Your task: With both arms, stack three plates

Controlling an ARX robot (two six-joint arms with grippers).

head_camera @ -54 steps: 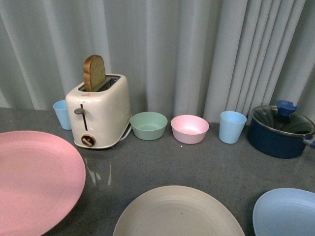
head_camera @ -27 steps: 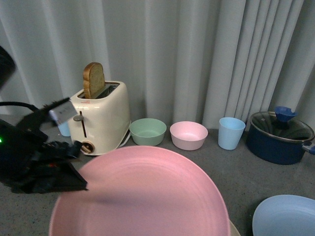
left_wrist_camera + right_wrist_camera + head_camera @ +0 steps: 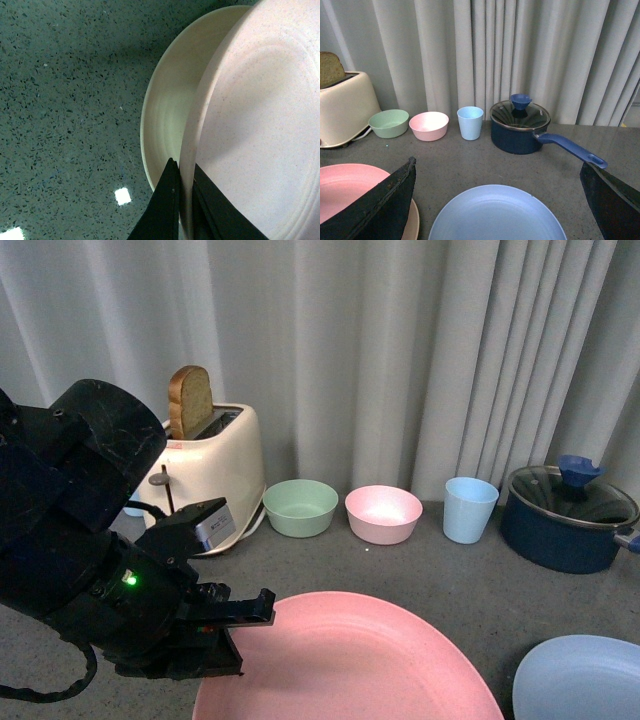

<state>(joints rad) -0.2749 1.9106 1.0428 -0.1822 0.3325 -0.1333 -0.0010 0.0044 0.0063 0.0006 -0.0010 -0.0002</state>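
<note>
My left gripper (image 3: 238, 638) is shut on the far-left rim of the pink plate (image 3: 360, 660). In the left wrist view its black jaws (image 3: 186, 200) pinch that rim, and the pink plate (image 3: 260, 125) lies tilted over the beige plate (image 3: 167, 100) below it. The beige plate is hidden in the front view; a sliver of its rim (image 3: 413, 226) shows under the pink plate (image 3: 345, 190) in the right wrist view. The light blue plate (image 3: 580, 680) lies flat at the front right. My right gripper (image 3: 497, 164) is open and empty, just above the near edge of the blue plate (image 3: 495, 215).
Along the curtain stand a cream toaster (image 3: 215, 465) with a bread slice, a green bowl (image 3: 301, 506), a pink bowl (image 3: 383, 513), a blue cup (image 3: 470, 508) and a navy lidded pot (image 3: 568, 518) with a long handle (image 3: 572, 148).
My left arm has come into view and carried the pink plate from the left side to the middle, over the beige plate, then lowered it.
</note>
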